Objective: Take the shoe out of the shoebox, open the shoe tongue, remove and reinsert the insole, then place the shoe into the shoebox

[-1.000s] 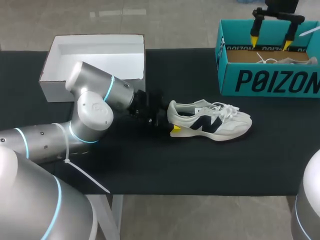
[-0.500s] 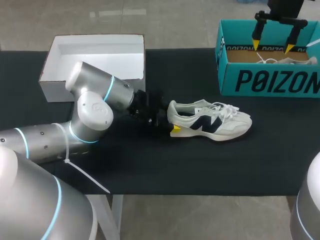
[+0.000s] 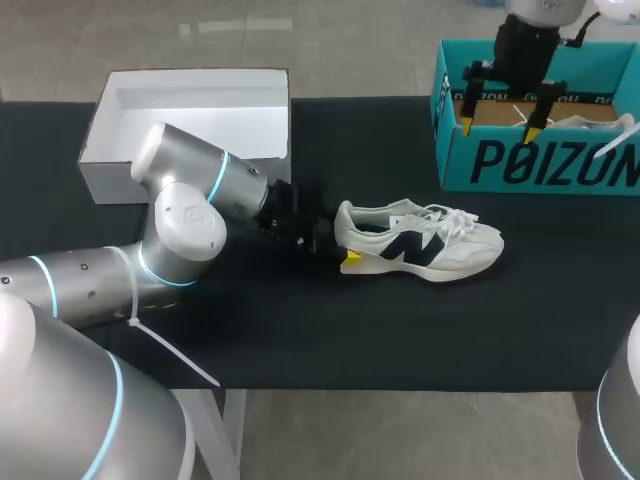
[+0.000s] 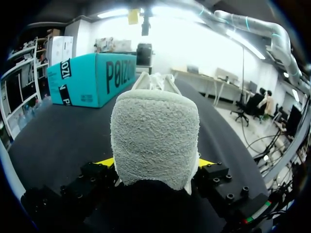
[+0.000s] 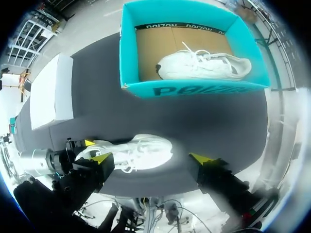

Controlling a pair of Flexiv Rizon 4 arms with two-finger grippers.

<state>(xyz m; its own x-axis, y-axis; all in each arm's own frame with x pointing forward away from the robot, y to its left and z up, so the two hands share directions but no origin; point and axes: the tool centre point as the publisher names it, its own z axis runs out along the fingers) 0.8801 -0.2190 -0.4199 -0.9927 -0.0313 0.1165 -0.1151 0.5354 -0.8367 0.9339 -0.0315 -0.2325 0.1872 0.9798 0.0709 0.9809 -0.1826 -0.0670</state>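
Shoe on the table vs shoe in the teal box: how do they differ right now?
The table shoe lies out on the black tabletop; the boxed shoe lies inside the teal shoebox. The left gripper clamps the table shoe's heel; the boxed shoe is ungripped, with the right gripper open above the shoebox. Both are white laced sneakers.

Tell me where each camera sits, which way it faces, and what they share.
Head view: above and behind the robot, looking down on the table; both arms show, left hand at the heel of the shoe, right hand up by the teal shoebox.
Left wrist view: low behind the heel, facing along the shoe toward the shoebox; its hand grips the heel.
Right wrist view: high up, facing down on shoebox and shoe; its open hand shows.
All three share the shoe and shoebox.
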